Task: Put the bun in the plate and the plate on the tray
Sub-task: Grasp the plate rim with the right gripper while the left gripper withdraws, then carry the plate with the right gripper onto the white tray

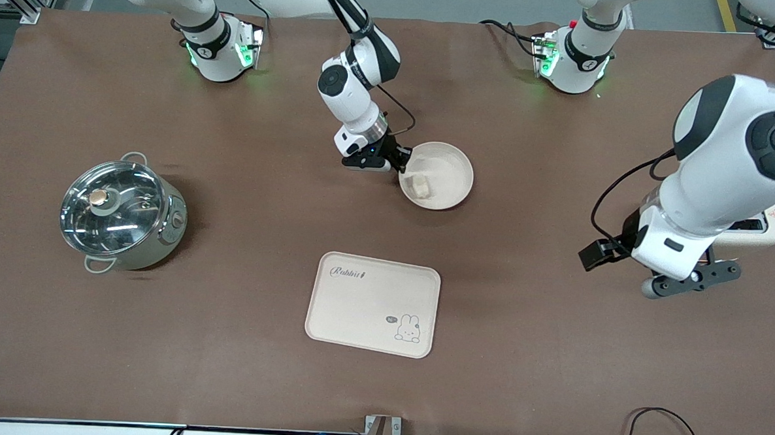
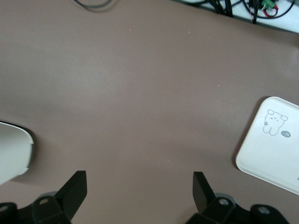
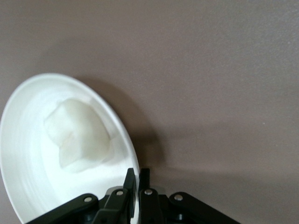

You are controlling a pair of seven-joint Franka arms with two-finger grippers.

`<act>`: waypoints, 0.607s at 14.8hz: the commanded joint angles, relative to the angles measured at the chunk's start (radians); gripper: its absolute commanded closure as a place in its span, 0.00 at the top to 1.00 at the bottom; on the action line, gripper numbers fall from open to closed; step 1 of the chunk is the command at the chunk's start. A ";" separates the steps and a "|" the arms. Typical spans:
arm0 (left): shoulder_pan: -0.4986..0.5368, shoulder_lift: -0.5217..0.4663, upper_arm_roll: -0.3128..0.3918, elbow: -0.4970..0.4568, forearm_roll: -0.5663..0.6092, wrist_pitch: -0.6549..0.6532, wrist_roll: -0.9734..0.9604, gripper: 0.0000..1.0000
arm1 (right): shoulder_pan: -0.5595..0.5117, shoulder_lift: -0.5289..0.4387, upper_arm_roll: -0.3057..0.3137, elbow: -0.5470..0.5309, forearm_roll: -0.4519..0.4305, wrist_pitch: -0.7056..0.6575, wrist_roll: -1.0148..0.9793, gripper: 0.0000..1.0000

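While the bun sits in the plate, only the carry to the tray looks left to do — a judgement from how things lie.

Plate (image 1: 443, 169): round, shallow, raised rim; on the table farther from the front camera than the tray (image 1: 351, 311), well apart from it.
Bun (image 1: 420, 185): inside the plate, near the rim on the tray's side; loose, nothing pins it.
Right gripper (image 1: 403, 166): at the plate's rim toward the right arm's end; the right wrist view shows its fingers (image 3: 129, 181) drawn narrow with the rim between them — pinching the plate.
Left gripper (image 1: 689, 281): moving over bare table at the left arm's end, well apart from the tray; jaws wide, holding nothing.
Handling, plate: likely stiff, light and smooth; a one-edge pinch lets it droop or swivel, so keep it level.
Handling, bun: probably soft and very light; it may slide or roll if the plate tips.
Hold: the rim is the only real purchase.
Hidden: the plate's underside and how deep the fingers bite cannot be seen.
Cut off: the left wrist view catches just one end of the tray and a pale edge of something unidentifiable.
Pot (image 1: 123, 212): lidded, toward the right arm's end from the tray, out of the way.
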 commanded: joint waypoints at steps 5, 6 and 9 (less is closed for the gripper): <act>-0.281 -0.163 0.417 0.011 -0.200 -0.033 0.403 1.00 | -0.045 -0.013 -0.060 0.066 0.008 -0.022 -0.072 0.00; -0.304 -0.168 0.472 0.012 -0.205 -0.044 0.400 1.00 | -0.046 -0.013 -0.107 0.098 0.006 -0.071 -0.112 0.00; -0.344 -0.219 0.601 -0.004 -0.263 -0.038 0.411 1.00 | -0.051 0.019 -0.302 0.289 -0.032 -0.334 -0.218 0.01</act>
